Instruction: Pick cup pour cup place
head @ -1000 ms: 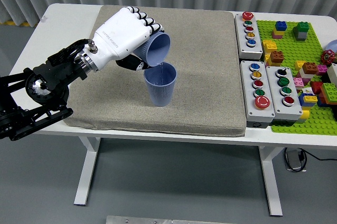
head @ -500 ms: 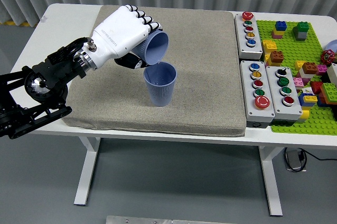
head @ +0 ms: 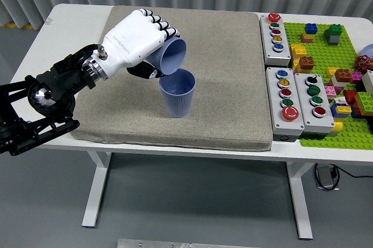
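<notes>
My left hand [head: 152, 50], white with black fingertips, is shut on a blue cup [head: 173, 56]. It holds the cup tipped on its side, mouth facing right and down. The cup's lip hangs just above the rim of a second blue ribbed cup [head: 178, 93]. That second cup stands upright on the grey mat [head: 221, 85], near its middle. I cannot see anything flowing between the cups. My right hand is out of view.
Three grey button boxes [head: 289, 94] with coloured buttons stand right of the mat. A green baseplate [head: 344, 126] with several loose toy bricks lies at the far right. The white table [head: 70, 24] shows left of the mat.
The left hand and its tipped cup have barely moved, staying above the standing cup.
</notes>
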Tool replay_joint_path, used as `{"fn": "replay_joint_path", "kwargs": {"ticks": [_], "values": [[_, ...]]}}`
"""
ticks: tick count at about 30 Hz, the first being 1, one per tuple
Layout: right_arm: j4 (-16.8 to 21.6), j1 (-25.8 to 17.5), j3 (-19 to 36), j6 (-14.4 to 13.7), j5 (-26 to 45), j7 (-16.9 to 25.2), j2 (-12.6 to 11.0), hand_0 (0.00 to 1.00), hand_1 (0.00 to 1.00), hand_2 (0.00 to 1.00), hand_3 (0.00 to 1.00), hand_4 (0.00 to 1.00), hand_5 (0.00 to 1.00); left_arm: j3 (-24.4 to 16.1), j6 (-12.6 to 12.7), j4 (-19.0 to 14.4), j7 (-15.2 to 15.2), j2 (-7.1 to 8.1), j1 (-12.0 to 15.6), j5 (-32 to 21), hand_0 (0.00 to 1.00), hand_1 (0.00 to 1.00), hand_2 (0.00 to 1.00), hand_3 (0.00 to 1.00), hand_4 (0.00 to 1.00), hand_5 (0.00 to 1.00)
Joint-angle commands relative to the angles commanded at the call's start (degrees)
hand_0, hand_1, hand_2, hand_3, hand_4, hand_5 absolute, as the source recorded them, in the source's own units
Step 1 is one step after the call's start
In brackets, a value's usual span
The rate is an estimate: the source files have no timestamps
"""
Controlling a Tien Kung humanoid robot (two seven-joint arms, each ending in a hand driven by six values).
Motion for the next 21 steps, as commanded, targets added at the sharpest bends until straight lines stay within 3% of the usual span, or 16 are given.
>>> {"fn": "replay_joint_path", "kwargs": {"ticks": [11,17,21], "values": [[-0.04,0.32,-0.09,-0.05,0.30,0.06,-0.09,0.695,0.669,0.609,0.611,0.002,0.313,-2.32,1.77,-0.20,-2.30,0.24,0.40,0.00,0.434,0.485,0.527,0.494,0.655,0.021],[-0.05,0.43,-0.06,-0.07,0.32,0.08,-0.12,0.695,0.669,0.610,0.611,0.002,0.312,-3.26,2.25,1.73,-3.22,-0.03,1.09,0.00,0.433,0.484,0.526,0.494,0.655,0.019],[-0.07,0.53,0.02,-0.09,0.34,0.13,-0.17,0.695,0.669,0.609,0.612,0.002,0.311,-5.40,2.80,3.82,-4.79,-0.13,2.64,-7.25,0.434,0.485,0.527,0.495,0.656,0.019]]}}
